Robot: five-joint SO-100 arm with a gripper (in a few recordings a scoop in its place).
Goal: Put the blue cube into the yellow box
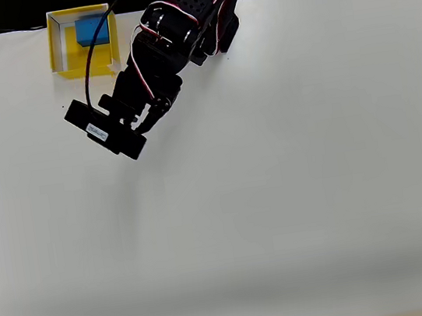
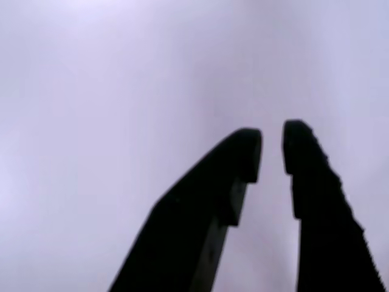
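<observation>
Apparently the placing step was already done: in the overhead view the blue cube (image 1: pixel 91 30) sat inside the yellow box (image 1: pixel 57 46), up and to the left of the pincer (image 1: pixel 148 119) and well apart from it. What remained, by my reading, was only for the arm to clear off and rest; no further grasp seemed called for. The black arm (image 1: pixel 178 33) reached down-left from the top edge over the white surface (image 1: pixel 279 195), its wrist camera bar below the box.

Seen from the wrist view, the pincer (image 2: pixel 271 152) was nearly closed, a narrow slit between its dark fingertips (image 2: pixel 246 149), with nothing held and only blurred pale surface beyond.
</observation>
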